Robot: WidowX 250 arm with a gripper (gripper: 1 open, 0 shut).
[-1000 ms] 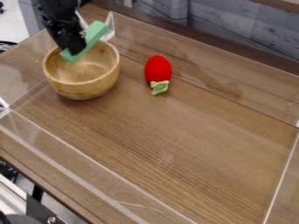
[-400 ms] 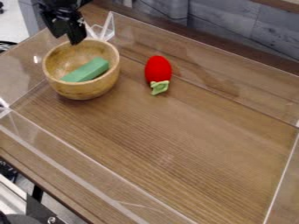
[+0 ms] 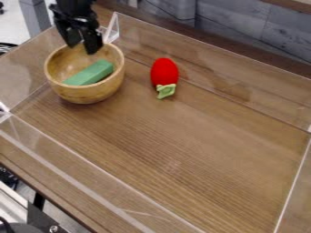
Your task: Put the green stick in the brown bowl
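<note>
You will find the green stick (image 3: 90, 73) lying inside the brown bowl (image 3: 84, 88), tilted on the bowl's inner floor with its upper end pointing toward about 1 o'clock. The bowl sits at roughly 10 o'clock on the wooden table (image 3: 183, 146). The pincer (image 3: 84, 41) hangs over the far rim of the bowl, pointing downward, with its two dark fingers (image 3: 73, 38) spread apart and nothing between them. Relative to the pincer, the stick lies at about 6 o'clock, just below the fingertips and apart from them; no contact between the two is visible. A red strawberry toy (image 3: 165, 75) with green leaves rests on the table at 3 o'clock from the bowl, near it but not touching. Clear plastic walls (image 3: 134, 202) border the table surface on the near and side edges.
</note>
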